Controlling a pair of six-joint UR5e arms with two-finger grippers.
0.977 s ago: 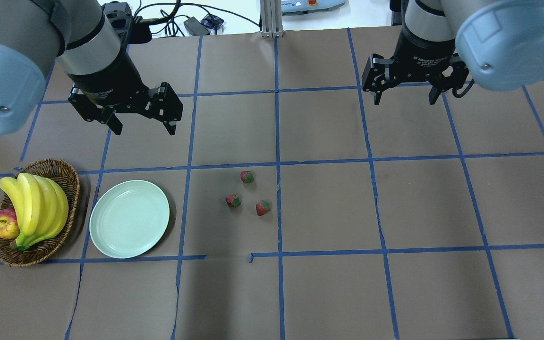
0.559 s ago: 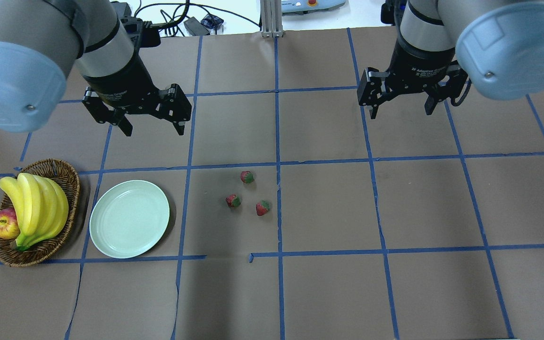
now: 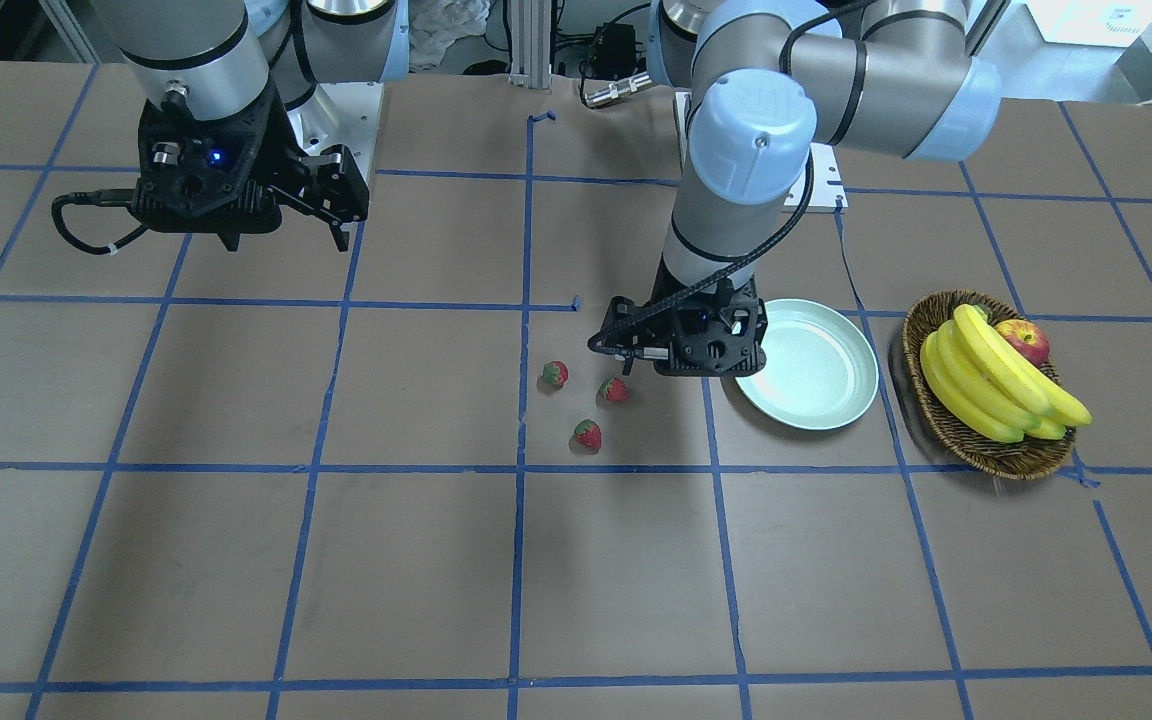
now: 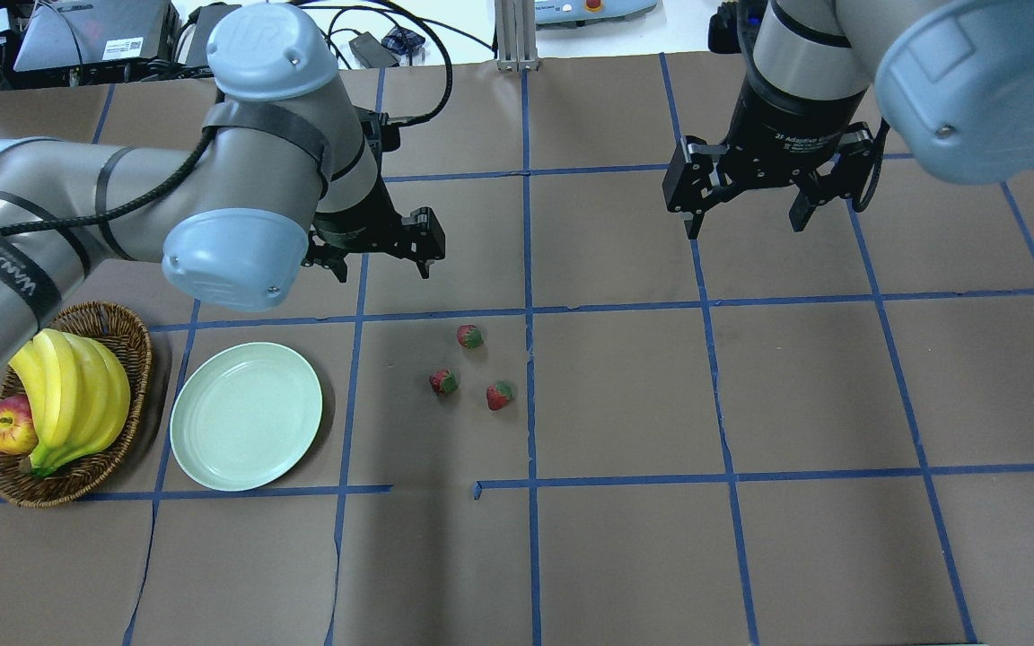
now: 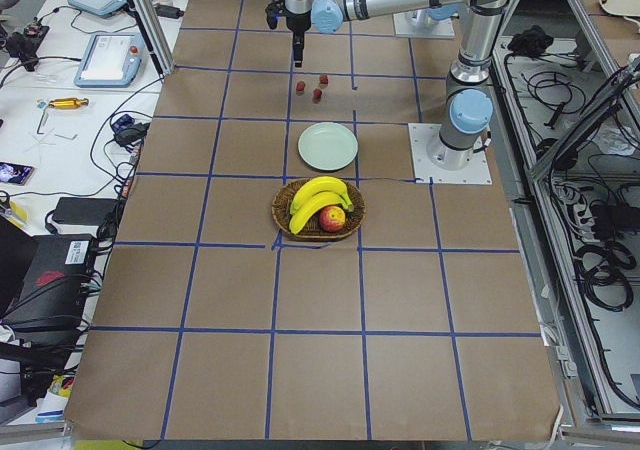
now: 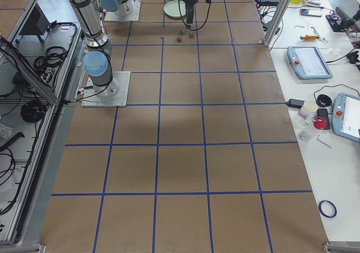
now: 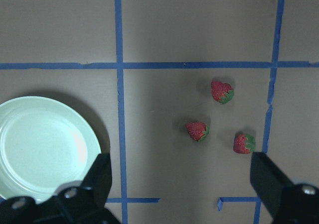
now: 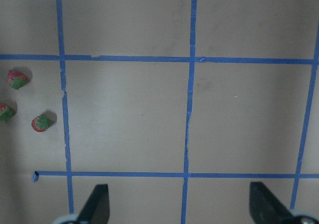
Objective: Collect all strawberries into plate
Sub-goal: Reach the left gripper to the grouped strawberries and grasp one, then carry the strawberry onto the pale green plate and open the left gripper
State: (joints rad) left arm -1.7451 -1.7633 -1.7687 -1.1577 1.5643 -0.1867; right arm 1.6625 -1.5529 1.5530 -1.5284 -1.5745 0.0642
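Three small red strawberries with green caps lie apart on the brown table near the middle: one point(image 4: 470, 336), one point(image 4: 443, 382) and one point(image 4: 500, 395). They also show in the left wrist view, the nearest to the centre being this one point(image 7: 198, 131). The pale mint-green plate point(image 4: 246, 415) lies bare to their left. My left gripper point(image 4: 380, 260) is open and holds nothing, hovering behind the strawberries and the plate. My right gripper point(image 4: 743, 226) is open and holds nothing, far back on the right, with the strawberries at the left edge of its wrist view point(image 8: 41, 123).
A brown wicker basket point(image 4: 134, 354) with bananas point(image 4: 68, 395) and a red-yellow apple point(image 4: 10, 426) stands left of the plate. Blue tape lines grid the table. Cables and equipment lie beyond the far edge.
My left arm has swung right and forward, bringing its open gripper closer to the strawberries. My right gripper has drifted slightly left and forward. Strawberries and plate have not moved.
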